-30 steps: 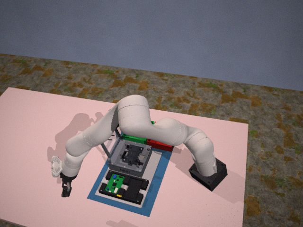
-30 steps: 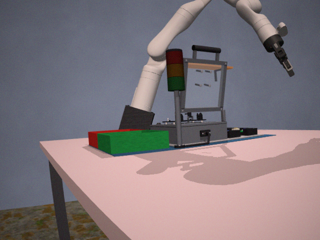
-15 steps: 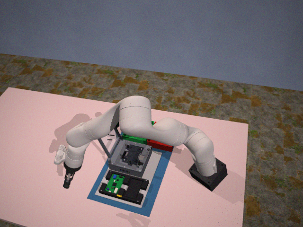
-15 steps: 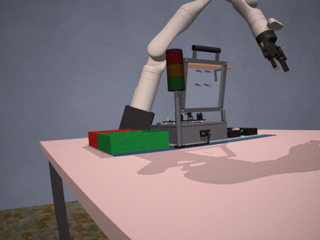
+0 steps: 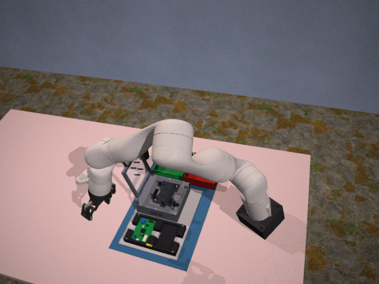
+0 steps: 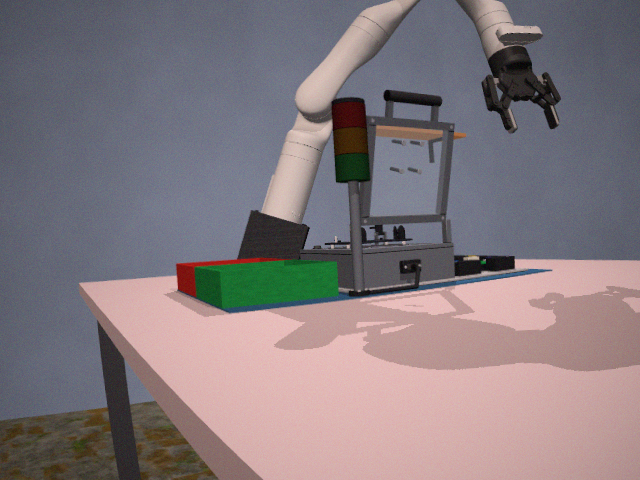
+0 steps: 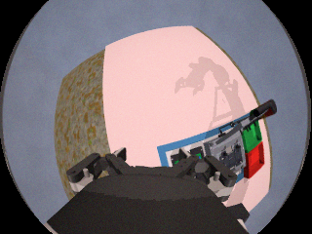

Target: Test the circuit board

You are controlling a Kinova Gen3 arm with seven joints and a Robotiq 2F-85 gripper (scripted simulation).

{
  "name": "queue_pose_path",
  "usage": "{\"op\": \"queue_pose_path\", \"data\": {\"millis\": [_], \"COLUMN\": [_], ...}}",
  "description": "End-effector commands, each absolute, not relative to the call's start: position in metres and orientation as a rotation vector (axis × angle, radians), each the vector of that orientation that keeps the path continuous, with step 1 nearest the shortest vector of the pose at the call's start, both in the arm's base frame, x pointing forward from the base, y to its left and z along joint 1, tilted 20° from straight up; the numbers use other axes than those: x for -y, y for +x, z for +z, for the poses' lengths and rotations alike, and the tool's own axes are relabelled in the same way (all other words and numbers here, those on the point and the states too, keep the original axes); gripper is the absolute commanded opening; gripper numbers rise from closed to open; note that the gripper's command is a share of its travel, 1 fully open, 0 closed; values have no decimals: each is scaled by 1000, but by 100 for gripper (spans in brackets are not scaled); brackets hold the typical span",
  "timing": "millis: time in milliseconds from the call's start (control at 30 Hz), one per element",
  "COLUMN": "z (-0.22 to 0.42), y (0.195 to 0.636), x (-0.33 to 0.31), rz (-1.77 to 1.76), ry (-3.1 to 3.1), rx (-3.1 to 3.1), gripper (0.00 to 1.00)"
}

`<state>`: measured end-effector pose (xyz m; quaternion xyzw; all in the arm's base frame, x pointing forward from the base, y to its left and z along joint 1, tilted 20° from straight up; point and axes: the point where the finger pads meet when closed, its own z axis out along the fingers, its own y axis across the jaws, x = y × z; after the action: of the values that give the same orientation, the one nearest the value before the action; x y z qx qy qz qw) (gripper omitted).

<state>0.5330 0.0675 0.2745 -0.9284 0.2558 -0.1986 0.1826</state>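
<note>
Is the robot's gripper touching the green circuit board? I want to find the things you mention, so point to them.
Apart. In the top view, the gripper (image 5: pixel 98 207) (image 6: pixel 532 126) (image 7: pixel 152 154) is off to one side, with pink table showing between it and the green circuit board (image 5: pixel 141 231).

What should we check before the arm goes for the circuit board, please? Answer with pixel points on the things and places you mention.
1. Fingers (image 5: pixel 98 208) (image 6: pixel 532 127) open and free: ok.
2. Circuit board (image 5: pixel 143 229) in the tray (image 5: pixel 167 236), component side up: ok.
3. Lid (image 5: pixel 129 184) (image 6: pixel 445 175) standing open: ok.
4. Tester (image 5: pixel 156 210) (image 6: pixel 382 268) (image 7: pixel 213 152) without a board in it: ok.
5. Fingers over the circuit board: not ok, they hang off to the side.
6. Tester's two pins visible for alignment: cannot tell.
</note>
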Motion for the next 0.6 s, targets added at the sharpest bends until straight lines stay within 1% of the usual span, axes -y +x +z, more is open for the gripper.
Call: {"op": "queue_pose_path", "data": {"millis": [0,167,567], "z": [279,283,287], "y": [521,501,481], "x": [-59,-42,-27], "rz": [-487,-378,-276], "ry": [-2578,-2481,-2377], "rx": [-880,-1138,-1364], "gripper": [100,100,100]}}
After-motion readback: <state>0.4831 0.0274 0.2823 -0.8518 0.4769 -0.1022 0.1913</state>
